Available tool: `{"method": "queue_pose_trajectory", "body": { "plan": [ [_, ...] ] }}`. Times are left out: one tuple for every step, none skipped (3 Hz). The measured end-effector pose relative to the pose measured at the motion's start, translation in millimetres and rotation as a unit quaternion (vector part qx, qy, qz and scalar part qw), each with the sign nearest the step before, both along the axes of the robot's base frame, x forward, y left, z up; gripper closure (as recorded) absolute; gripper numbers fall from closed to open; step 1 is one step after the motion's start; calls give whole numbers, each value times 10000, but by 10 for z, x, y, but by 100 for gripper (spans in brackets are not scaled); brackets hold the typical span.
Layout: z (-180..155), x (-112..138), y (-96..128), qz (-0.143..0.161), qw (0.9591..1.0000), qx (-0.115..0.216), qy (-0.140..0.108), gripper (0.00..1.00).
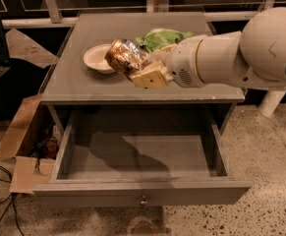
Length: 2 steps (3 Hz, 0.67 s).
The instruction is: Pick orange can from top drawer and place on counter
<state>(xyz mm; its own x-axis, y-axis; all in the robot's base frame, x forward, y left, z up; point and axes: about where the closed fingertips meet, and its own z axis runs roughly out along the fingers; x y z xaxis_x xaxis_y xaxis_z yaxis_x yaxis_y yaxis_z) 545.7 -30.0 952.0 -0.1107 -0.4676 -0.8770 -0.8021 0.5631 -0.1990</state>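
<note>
The hand point(141, 69) is clamped on the orange can point(124, 56), held over the worktop point(78, 85) and covering the right edge of the white bowl point(94, 58). The arm point(221, 58) hides part of the green bag point(161, 35). Below, the top drawer point(142, 193) stands open.

- Orange can point(124, 57): shiny orange-gold with silver patches.
- Gripper point(143, 67), above the middle of the counter and clamped on the orange can: pale tan fingers point(150, 76).
- Arm point(231, 58): plain off-white, with a thin yellowish ring near the wrist.
- Counter point(83, 85): matte grey, pale chips along the front edge.
- Top drawer point(108, 193): grey inside and out, small metal-coloured knob point(143, 200).
- Bowl point(96, 59): cream-white.
- Snack bag point(163, 37): bright green.
- Floor point(272, 154): beige, speckled dark.
- Cardboard point(20, 132): brown.
</note>
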Motion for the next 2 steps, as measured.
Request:
{"method": "queue_pose_trajectory", "body": {
  "plan": [
    [0, -4, 3, 6, 10000, -3, 1, 100],
    [42, 34, -27, -161, 9998, 34, -85, 100]
  ]
}}
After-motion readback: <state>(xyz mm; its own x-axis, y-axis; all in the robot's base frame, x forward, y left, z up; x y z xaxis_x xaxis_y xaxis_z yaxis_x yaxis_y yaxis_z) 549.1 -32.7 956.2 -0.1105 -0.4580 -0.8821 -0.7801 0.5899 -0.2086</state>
